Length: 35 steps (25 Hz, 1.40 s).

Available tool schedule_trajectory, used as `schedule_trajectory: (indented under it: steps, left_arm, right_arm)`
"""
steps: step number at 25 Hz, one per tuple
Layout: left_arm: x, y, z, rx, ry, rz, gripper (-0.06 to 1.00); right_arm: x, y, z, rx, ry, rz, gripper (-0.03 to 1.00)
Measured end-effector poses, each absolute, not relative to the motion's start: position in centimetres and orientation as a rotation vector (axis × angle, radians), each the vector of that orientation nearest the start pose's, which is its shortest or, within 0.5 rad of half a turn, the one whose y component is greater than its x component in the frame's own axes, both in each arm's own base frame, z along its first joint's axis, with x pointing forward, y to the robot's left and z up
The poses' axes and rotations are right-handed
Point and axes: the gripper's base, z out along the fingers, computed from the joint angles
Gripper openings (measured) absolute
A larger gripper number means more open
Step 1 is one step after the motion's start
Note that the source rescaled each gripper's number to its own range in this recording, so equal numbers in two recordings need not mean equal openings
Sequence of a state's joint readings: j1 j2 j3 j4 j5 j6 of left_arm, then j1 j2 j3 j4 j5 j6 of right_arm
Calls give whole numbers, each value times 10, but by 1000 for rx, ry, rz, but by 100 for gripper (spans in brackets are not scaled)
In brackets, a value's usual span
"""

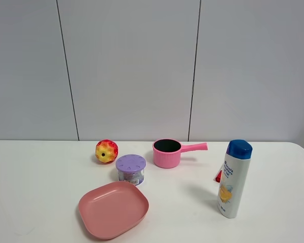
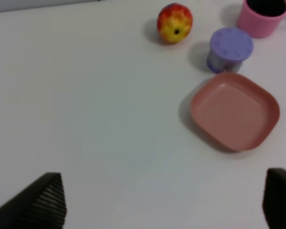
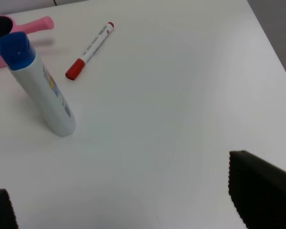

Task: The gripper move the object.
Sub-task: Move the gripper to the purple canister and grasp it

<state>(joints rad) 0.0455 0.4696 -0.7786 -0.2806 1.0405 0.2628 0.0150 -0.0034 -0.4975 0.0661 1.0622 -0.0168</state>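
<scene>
The object, a small round tub with a lilac slotted lid [image 1: 130, 169], stands on the white table between the red-yellow ball and the pink plate; it also shows in the left wrist view [image 2: 229, 49]. Neither gripper shows in the exterior high view. My left gripper [image 2: 164, 202] is open and empty, well short of the tub, with its black fingertips [image 2: 40, 200] wide apart above bare table. My right gripper [image 3: 128, 191] is open and empty, with one fingertip [image 3: 260, 188] over bare table near the shampoo bottle.
A red-yellow ball [image 1: 106, 151], a pink saucepan [image 1: 168, 152] and a pink plate [image 1: 113, 208] surround the tub. A white shampoo bottle with a blue cap [image 1: 234, 178] stands at the right, with a red-capped marker [image 3: 89, 50] behind it.
</scene>
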Motion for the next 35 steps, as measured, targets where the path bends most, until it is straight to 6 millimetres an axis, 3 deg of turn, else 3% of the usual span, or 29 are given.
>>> schedule_trajectory:
  steps: [6,10,15,18,22,28,35]
  left_arm:
    - [120,-21,343,251,2212,-235,38]
    - [166,-23,331,230,2212,-307,32]
    - [216,-30,296,359,2273,-416,32]
    - [235,-39,278,467,2270,-470,31]
    - [251,-57,270,583,2201,-484,31]
    - [256,-93,284,741,2093,-511,32]
    - [261,-110,278,861,2110,-428,35]
  right_arm:
    - [-5,5,277,-36,2044,78,100]
    - [-5,5,277,-36,2044,78,100]
    - [-5,5,277,-36,2044,78,100]
    - [-5,5,277,-36,2044,78,100]
    - [-5,5,277,-36,2044,78,100]
    - [-5,5,277,-36,2044,78,100]
    - [-5,5,277,-36,2044,78,100]
